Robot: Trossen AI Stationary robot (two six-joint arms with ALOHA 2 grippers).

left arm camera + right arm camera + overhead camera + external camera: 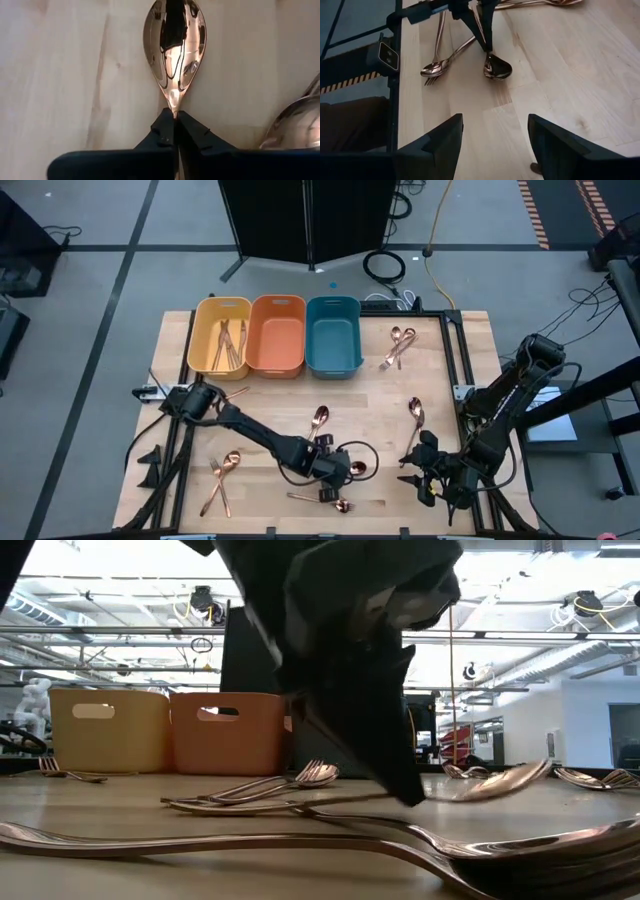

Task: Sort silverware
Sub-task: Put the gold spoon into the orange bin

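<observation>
The silverware is copper-coloured spoons and forks scattered on the wooden table (300, 395). Yellow (220, 335), orange (277, 335) and teal (333, 335) bins stand in a row at the far edge. The yellow bin holds several pieces. Near the table's front middle, my left gripper (345, 470) is shut on a spoon (174, 45), also seen in the right wrist view (497, 67). My right gripper (495, 125) hangs open over bare wood at the front right, apart from that spoon. My left gripper pinches the spoon's neck (173, 107), just behind the bowl, between its two fingertips (162, 127). The fingers slant down from the table's left and lie along the spoon; they hide only part of the handle. The bowl points away from the gripper. I cannot tell whether it rests on the wood.
Other pieces lie loose: a spoon (320, 418) in the middle, a spoon (415, 415) to the right, a small heap (398, 345) at the far right, a fork and spoon (222, 475) at the front left, and more (320, 498) by the front edge.
</observation>
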